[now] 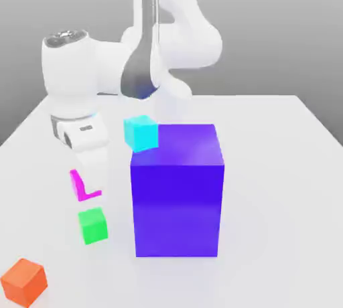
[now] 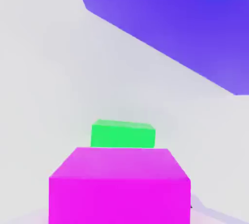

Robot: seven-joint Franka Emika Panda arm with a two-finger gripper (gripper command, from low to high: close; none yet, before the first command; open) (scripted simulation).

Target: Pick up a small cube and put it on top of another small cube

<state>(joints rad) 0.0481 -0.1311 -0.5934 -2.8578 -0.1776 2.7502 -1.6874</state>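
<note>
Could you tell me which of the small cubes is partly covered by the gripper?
The magenta cube; the white gripper hides part of it.

Before me, a smooth white table (image 1: 275, 199) carries a big blue-purple block (image 1: 177, 199) at mid-depth. Toward the exterior view's left, I have a green cube (image 1: 93, 225) beyond an orange cube (image 1: 24, 282) at the near edge.

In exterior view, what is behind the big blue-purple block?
Beyond the big blue-purple block, the white table and the robot arm are seen. The table area hidden directly behind the block cannot be judged from this view.
</note>
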